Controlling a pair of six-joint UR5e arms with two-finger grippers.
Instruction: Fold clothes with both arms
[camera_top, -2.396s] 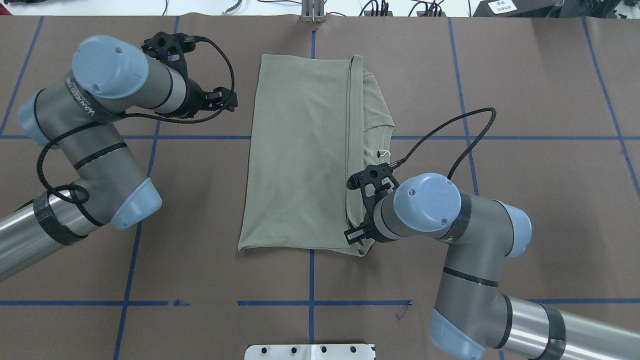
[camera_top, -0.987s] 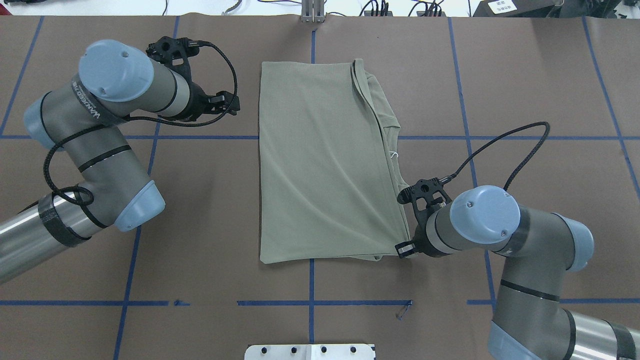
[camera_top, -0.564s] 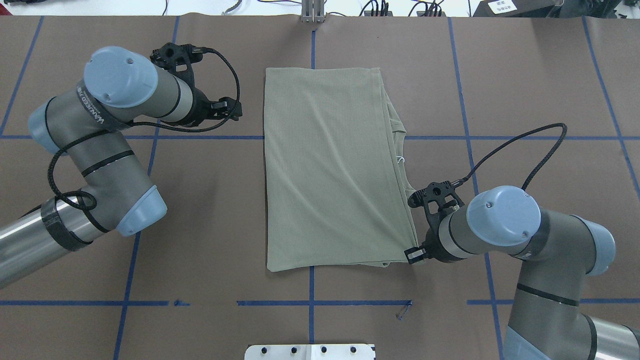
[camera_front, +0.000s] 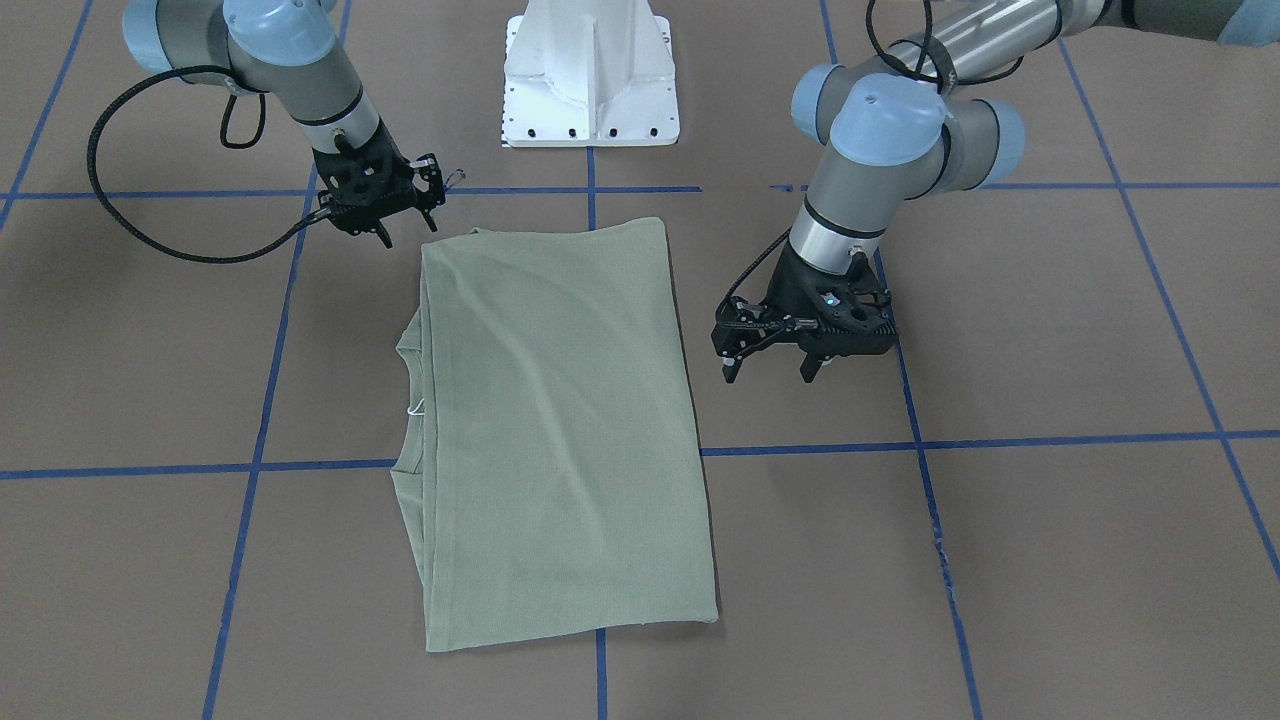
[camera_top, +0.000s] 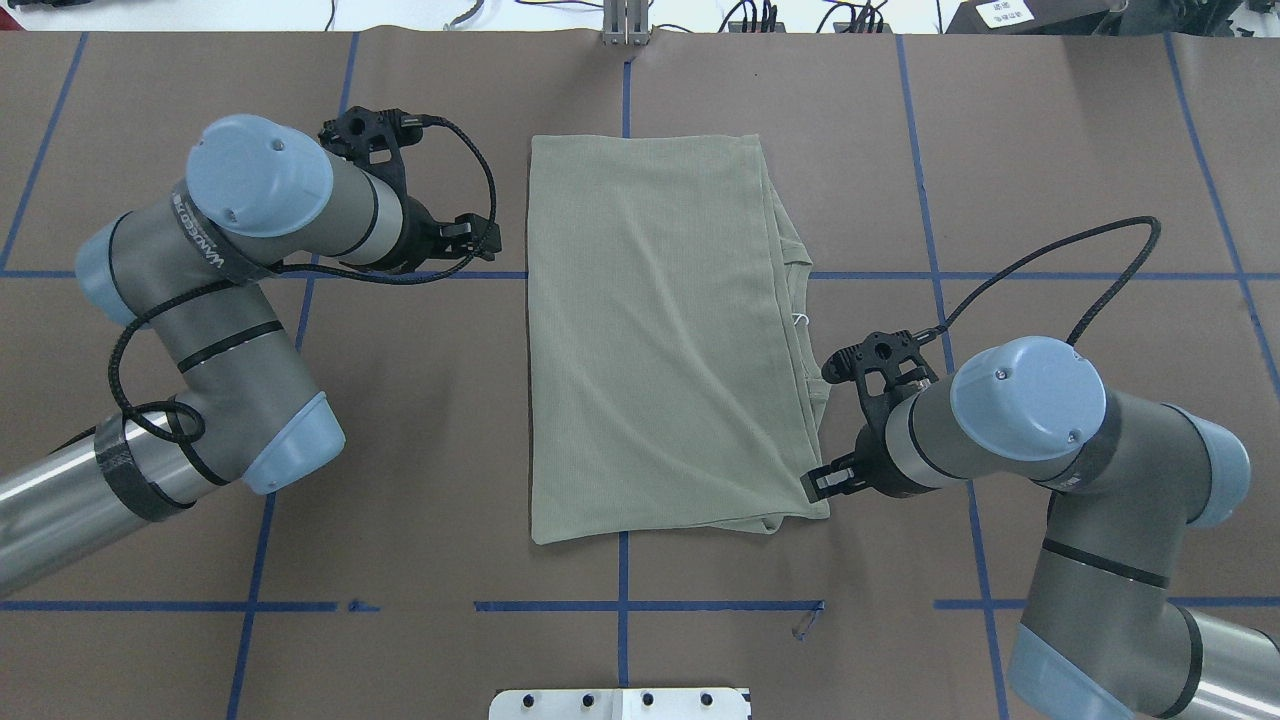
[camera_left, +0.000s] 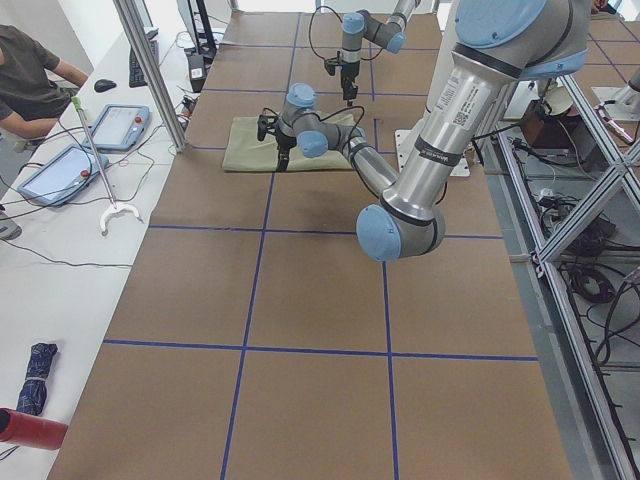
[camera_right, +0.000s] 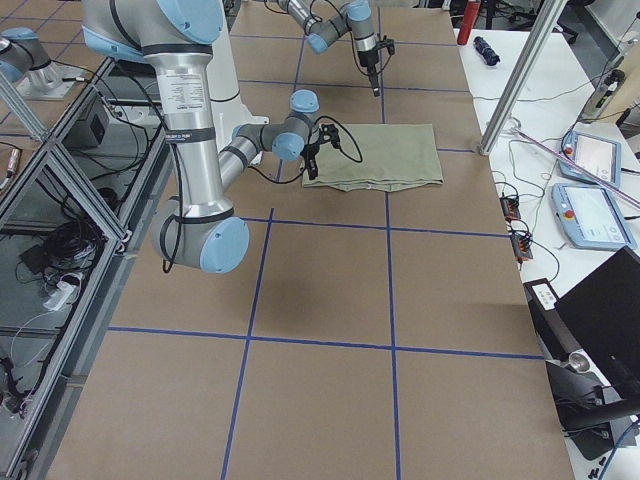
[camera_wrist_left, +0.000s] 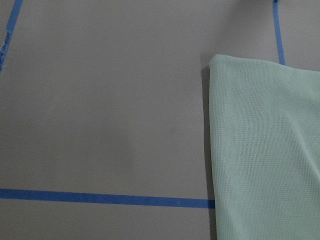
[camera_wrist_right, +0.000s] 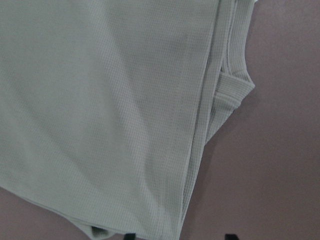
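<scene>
Overhead exterior: the shirt (camera_top: 660, 340) lies flat on the table (camera_top: 1050, 150), folded lengthwise into a rectangle, neckline protruding along one long edge. Exterior front-facing: the left gripper (camera_front: 767, 375) and right gripper (camera_front: 408, 230) hover beside it, jaws apart, empty. Judged remaining: a crosswise fold.

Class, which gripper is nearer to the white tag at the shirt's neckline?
Right. The right gripper is by the shirt corner on the side of the white tag; the left gripper is beyond the opposite edge.
</scene>
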